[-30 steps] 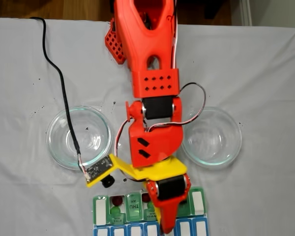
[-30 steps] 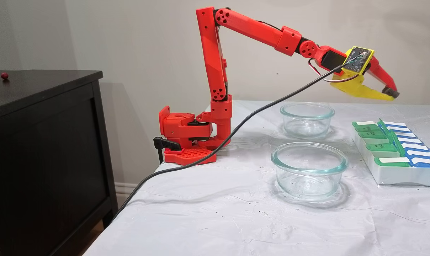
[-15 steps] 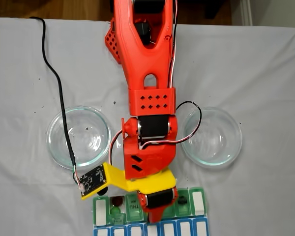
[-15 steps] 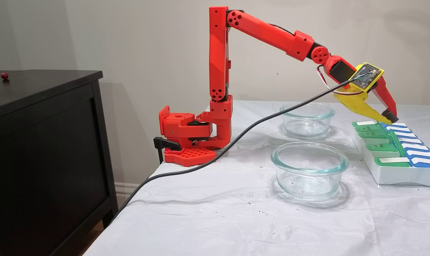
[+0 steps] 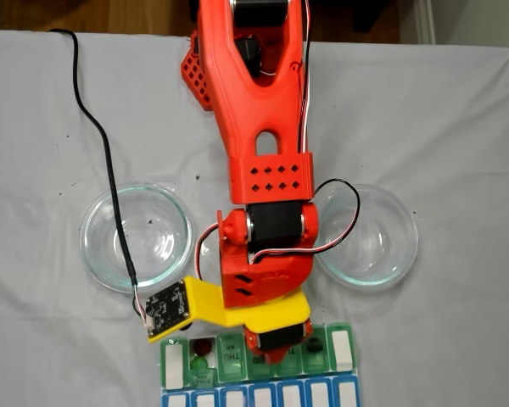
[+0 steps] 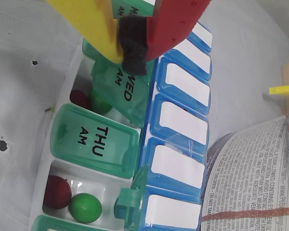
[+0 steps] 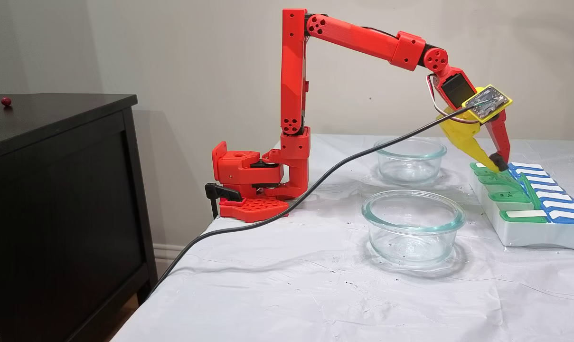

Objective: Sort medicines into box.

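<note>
**Red-and-yellow fingers pressed on a green lid**

Green translucent lids line the box (image 6: 135, 159), which sits on the tabletop, away from the arm's base. In the wrist view the gripper (image 6: 133, 44) has its fingers drawn together, the black pad at their tips touching the WED lid (image 6: 123, 91), which stands tilted. Under that lid a dark red ball (image 6: 79, 98) is half hidden. Beyond the THU lid (image 6: 94, 139), an open compartment holds a red ball (image 6: 56, 191) beside a green ball (image 6: 85, 207) (frame-cut below). The arm (image 5: 254, 127) covers the box's middle from above.
</note>
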You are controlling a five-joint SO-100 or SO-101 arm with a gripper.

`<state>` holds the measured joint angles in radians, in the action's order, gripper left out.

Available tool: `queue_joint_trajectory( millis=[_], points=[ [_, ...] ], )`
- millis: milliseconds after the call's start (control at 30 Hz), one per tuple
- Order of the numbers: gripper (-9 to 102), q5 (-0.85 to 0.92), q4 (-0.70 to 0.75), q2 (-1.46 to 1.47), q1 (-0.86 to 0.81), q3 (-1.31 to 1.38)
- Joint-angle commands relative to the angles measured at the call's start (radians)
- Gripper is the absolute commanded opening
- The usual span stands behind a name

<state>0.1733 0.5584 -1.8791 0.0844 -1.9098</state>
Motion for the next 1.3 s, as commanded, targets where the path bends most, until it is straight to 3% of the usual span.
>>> queue_joint_trajectory(
  millis=[0, 567, 933, 1033, 1200, 1267],
  points=[
    [0, -0.018, -0.026, -0.005, -0.025, 0.083],
    [0, 0.043, 0.1, 0.06, -0.006, 0.015],
    [0, 0.11, 0.063, 0.04, 0.028, -0.048],
    [0, 0.199, 0.037, -0.049, 0.054, -0.117],
    [0, 0.6, -0.291, -0.173, 0.14, -0.442],
    [0, 0.692, -0.319, -0.137, 0.152, -0.456]
  ],
)
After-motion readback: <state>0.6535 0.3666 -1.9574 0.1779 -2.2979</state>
